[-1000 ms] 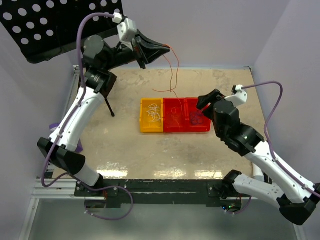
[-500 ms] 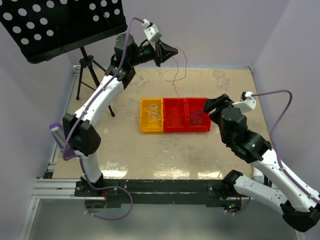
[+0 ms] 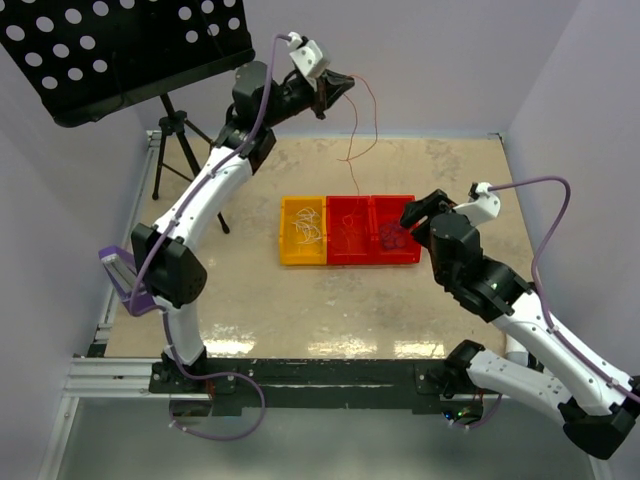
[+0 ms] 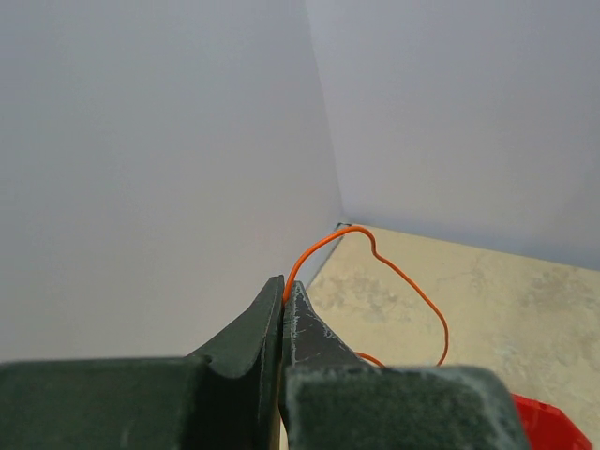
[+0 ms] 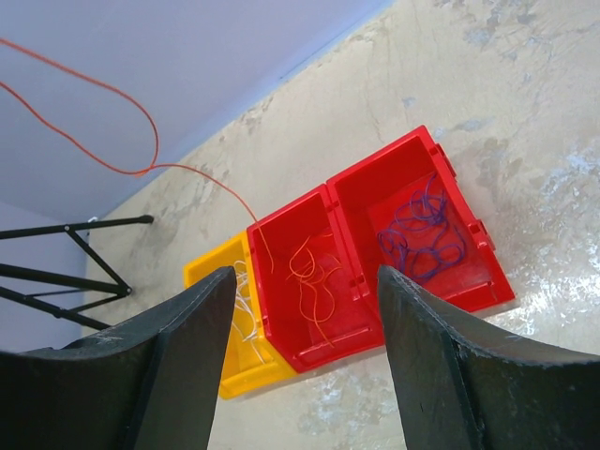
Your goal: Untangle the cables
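Left arm (image 3: 205, 195) is raised high toward the back wall. The left jaws are pressed together on one red-orange cable (image 4: 405, 277); the strand leaves the tips, arcs upward, loops and drops toward the worktop (image 3: 250, 300). In the top view its lower end runs down to the middle red bin (image 3: 350, 258). The right wrist view shows it crossing that bin's back rim and ending among the loose red-orange strands (image 5: 314, 281) inside. Whether it is caught on them we cannot tell.

Three bins sit side by side, touching, mid-worktop:
- yellow bin (image 3: 302, 258) on the left, holding white cables (image 3: 308, 228)
- the middle red bin
- right red bin (image 3: 397, 258), holding purple cables (image 3: 392, 236) in a loose tangle

Right arm (image 3: 490, 285) comes in from the right side. The right jaws are apart and hold nothing — they hang above the worktop just beside the right end of the right red bin, clear of its contents.
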